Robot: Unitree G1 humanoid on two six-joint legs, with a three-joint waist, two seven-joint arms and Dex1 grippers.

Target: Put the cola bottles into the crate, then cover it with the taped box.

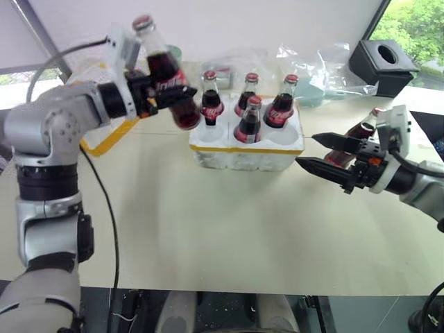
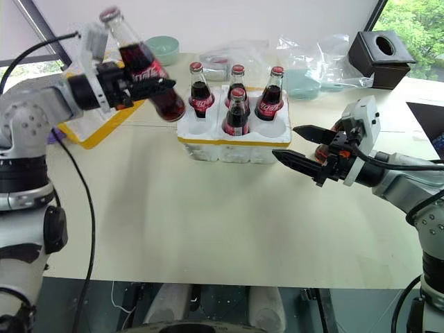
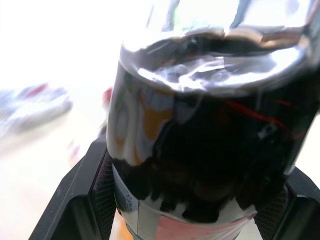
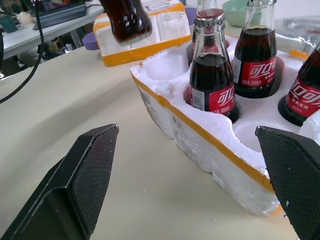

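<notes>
Gripping a cola bottle around its labelled middle, the left gripper has its two black fingers clamped on the glass, one on each side, as the left wrist view confirms with dark cola between the two pads. This held bottle is off the table and tilted: its long axis slants, with the red cap up and toward the robot's left and the rounded base down and toward the crate. Its base hangs just beside the crate's left edge, above the near-left corner, not inside any well.

Four more cola bottles stand upright in the crate's wells, caps straight up: three along the back row and one in the front middle. The front-left and front-right wells show bare white foam.

On the robot's right, the right gripper hovers over the tan table with its fingers spread wide apart, holding nothing and touching nothing. It points level toward the crate's right end, a short way off it. A sixth cola bottle shows behind this gripper's fingers, leaning, partly hidden.

Behind the left arm lies the taped box, its yellow band visible, on the table to the crate's left.
</notes>
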